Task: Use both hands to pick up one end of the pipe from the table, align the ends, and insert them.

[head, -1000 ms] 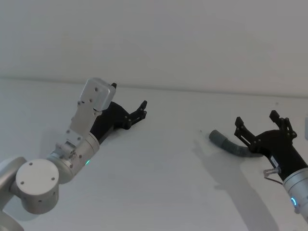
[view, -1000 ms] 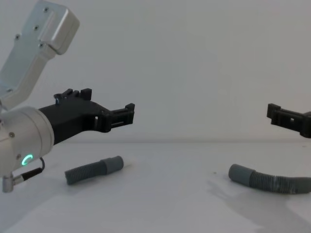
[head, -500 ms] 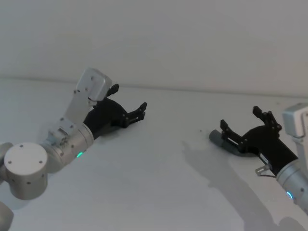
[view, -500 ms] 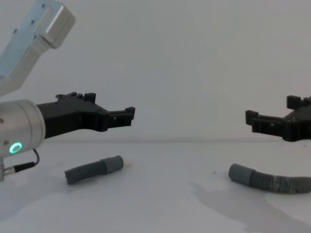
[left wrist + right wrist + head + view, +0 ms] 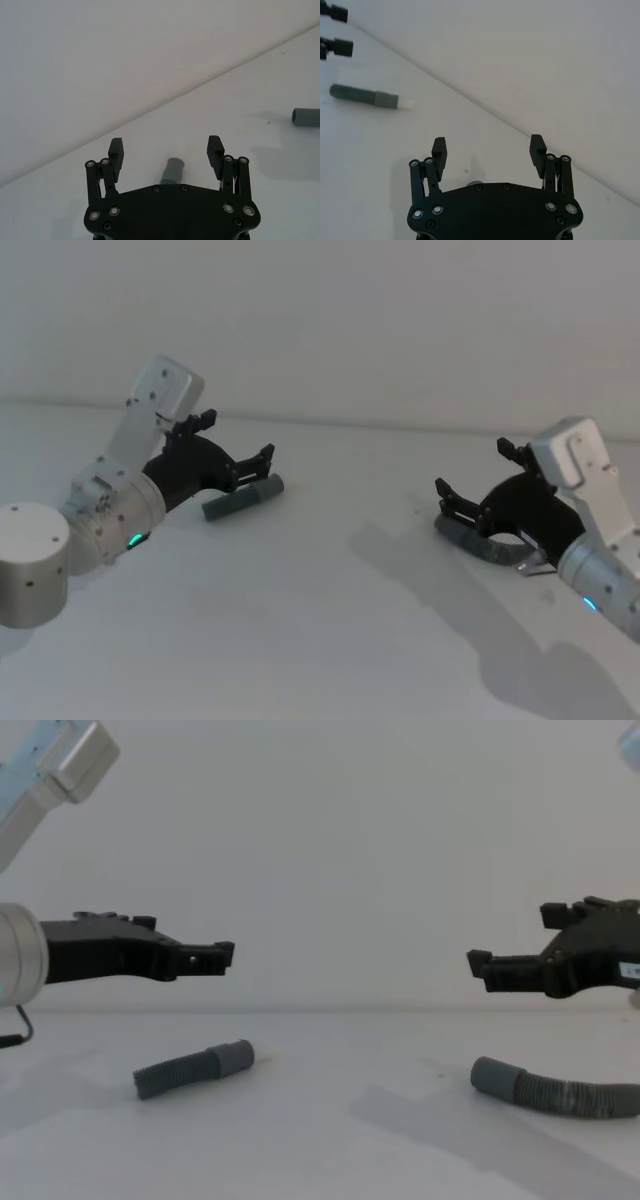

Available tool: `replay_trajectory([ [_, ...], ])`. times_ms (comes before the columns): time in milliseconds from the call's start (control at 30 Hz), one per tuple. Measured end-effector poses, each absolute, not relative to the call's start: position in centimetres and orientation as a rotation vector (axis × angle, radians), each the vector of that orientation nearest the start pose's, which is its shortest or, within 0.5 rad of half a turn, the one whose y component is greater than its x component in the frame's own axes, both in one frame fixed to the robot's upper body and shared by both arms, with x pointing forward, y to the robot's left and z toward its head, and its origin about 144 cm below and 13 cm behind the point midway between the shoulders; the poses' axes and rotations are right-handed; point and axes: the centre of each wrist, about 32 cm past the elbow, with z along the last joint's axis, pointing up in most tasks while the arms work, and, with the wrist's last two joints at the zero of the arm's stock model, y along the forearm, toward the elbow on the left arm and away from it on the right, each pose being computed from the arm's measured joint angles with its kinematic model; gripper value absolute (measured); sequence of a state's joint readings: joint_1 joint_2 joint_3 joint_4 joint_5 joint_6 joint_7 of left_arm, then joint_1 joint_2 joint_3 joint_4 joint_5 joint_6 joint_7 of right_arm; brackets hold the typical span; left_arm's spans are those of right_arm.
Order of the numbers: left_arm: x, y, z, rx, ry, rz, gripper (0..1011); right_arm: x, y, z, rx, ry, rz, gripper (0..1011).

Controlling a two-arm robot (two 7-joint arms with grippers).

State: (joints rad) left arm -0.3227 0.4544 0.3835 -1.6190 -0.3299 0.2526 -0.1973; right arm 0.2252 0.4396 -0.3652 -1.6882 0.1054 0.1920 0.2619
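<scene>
While two arms reach out over it, the big white table (image 5: 320, 640) holds two pieces of pipe, well apart from each other. The left arm (image 5: 105, 505) is silver and comes in over the left side of the table. The right arm (image 5: 600, 530) comes in over the right side.

The left gripper (image 5: 237, 438) is black. It hangs in the air over the short pipe and does not touch it. Its two fingers are spread wide and hold nothing. From the left wrist view, the end of the short pipe shows down between the two fingers (image 5: 116, 147).

The right gripper (image 5: 474, 468) is black too. It hangs over the end of the long pipe, apart from it. Its fingers are spread wide as well, with nothing in them.

The long pipe (image 5: 565, 1097) is dark grey with ribs. It lies flat on the right side of the table and bends a little as it runs off toward the right edge.

The short pipe (image 5: 185, 1071) is grey and ribbed too. It lies flat on the left side of the table, nearer the far edge than the near edge.

Each pipe has a smooth cuff on one end. The long pipe's cuff (image 5: 495, 1076) is on its left end. The short pipe's cuff (image 5: 233, 1057) is on its right end. Both cuffs point toward the middle of the table.
</scene>
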Motion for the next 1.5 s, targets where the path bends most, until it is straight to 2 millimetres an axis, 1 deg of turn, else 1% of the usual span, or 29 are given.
replay_trajectory([
  [367,52.8,25.6,125.0,0.232,-0.085,0.998,1001,52.0,-22.6,124.9,-0.438,-0.311,-0.916,1002],
  [733,54.4,27.1,125.7,0.308,-0.038,0.883,1001,54.2,-22.9,126.7,-0.556,-0.273,-0.853,1002],
  [1033,55.9,28.2,126.3,0.399,0.004,0.8,1001,55.5,-23.4,127.5,-0.614,-0.236,-0.823,1001],
  [1300,56.8,28.7,126.4,0.444,0.012,0.782,1001,56.4,-23.9,127.9,-0.659,-0.198,-0.813,1002],
  [1500,57.2,28.7,126.2,0.456,0.014,0.789,1001,56.8,-24.2,128.1,-0.687,-0.174,-0.816,1002],
])
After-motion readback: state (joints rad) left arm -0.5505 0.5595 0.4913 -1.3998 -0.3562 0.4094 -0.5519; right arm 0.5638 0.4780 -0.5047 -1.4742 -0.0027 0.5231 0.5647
